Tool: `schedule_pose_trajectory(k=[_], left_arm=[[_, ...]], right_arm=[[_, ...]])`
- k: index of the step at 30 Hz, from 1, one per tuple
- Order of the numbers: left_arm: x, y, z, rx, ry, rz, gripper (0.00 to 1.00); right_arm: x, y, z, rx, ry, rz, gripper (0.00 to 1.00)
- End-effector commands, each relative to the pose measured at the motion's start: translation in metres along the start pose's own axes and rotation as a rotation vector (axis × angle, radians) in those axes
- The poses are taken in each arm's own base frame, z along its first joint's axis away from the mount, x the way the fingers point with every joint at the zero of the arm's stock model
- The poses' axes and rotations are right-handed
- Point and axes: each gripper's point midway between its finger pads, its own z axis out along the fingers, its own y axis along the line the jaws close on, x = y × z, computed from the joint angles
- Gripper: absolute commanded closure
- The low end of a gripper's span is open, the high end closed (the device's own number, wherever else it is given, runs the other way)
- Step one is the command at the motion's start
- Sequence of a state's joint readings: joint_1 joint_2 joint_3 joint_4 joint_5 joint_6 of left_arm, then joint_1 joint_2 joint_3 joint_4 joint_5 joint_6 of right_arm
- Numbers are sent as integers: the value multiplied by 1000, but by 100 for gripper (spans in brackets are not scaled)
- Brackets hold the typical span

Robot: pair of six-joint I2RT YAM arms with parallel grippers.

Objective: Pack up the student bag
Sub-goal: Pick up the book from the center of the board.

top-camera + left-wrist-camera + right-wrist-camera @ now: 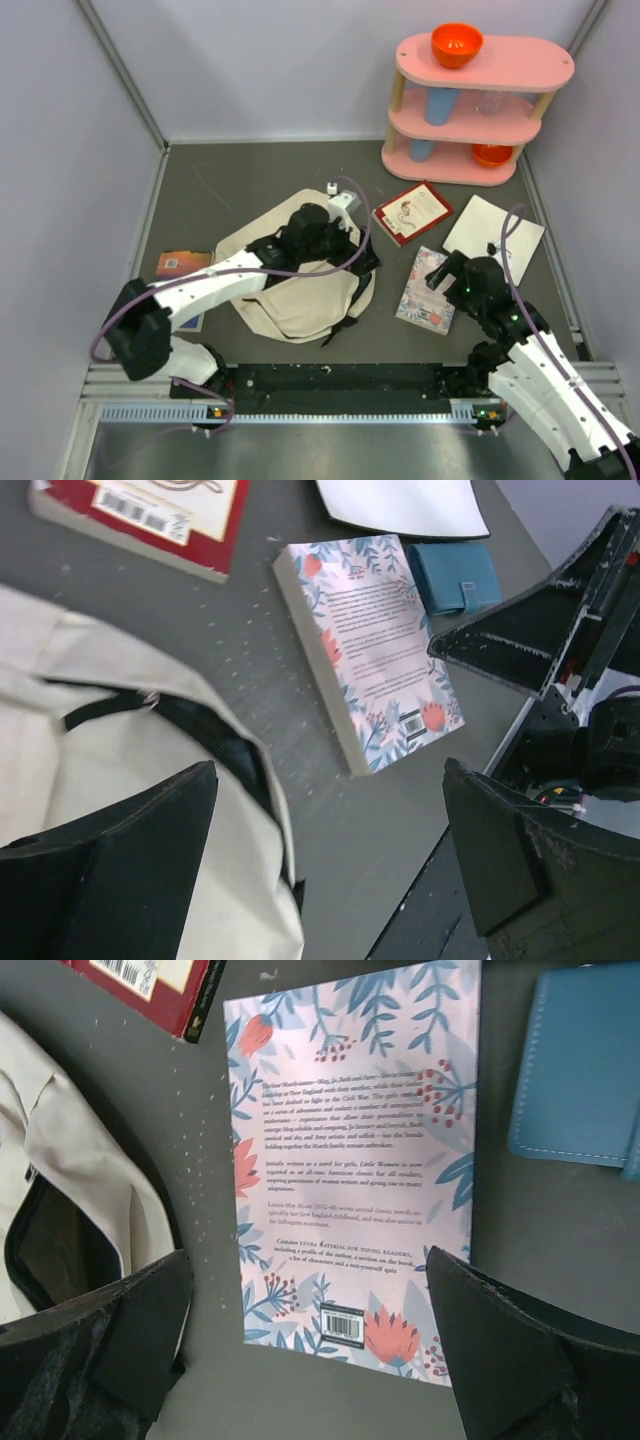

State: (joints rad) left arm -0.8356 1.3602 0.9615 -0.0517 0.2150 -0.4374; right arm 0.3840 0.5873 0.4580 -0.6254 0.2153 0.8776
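The student bag [295,295] is a cream canvas backpack with black straps, lying flat in the middle of the mat. My left gripper [350,245] hovers over its upper right edge, open with nothing between its fingers; in the left wrist view the left gripper [330,780] frames the bag [110,730] edge and bare mat. My right gripper [447,272] is open above a floral paperback [425,292]. In the right wrist view the right gripper [310,1260] straddles the lower end of the floral paperback [350,1160], apart from it. The dark mouth of the bag [60,1160] shows at the left.
A red book [412,212] and a white notebook [493,238] lie behind the paperback. A blue wallet [580,1070] lies right of it. A pink shelf [475,100] with an orange bowl [457,44] stands at the back right. A blue and orange book [183,263] lies at the left.
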Motion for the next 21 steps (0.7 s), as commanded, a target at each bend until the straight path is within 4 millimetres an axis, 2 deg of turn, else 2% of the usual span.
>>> schedule_pose_trajectory(k=[1,2,4,5,6,8,10,12,13,15,16,21], left_arm=[[-19,-35,32,118,-24,-19,1],[-9,-31,47,105,8,-32,1],[-11,-37,61,113,14,-43,1],[1,-31,74,103,48,-54,1],[-2,-37,80,114,51,-62,1],[6,-35,94,115,75,-75,1],[17,-36,108,127,95,-99,1],[19,-41,118,156,99,-114,1],[29,-36,127,148,121,-123,1],[32,-38,135,169,121,-137,1],[40,-35,141,170,136,-149,2],[57,-36,152,212,166,-196,4]], right_arm=[[2,-21,1,67,-11,77,1],[3,-27,2,95,-10,89,1],[4,-39,5,139,-25,113,1],[4,-42,6,145,-25,122,1],[3,-44,6,151,-29,132,1],[4,-51,9,169,-31,145,1],[4,-52,10,172,-24,142,1],[4,-53,10,172,-28,133,1],[5,-55,12,179,-29,127,1],[4,-53,14,159,-30,102,1],[4,-49,17,137,-30,96,1],[15,-49,29,133,38,66,2]])
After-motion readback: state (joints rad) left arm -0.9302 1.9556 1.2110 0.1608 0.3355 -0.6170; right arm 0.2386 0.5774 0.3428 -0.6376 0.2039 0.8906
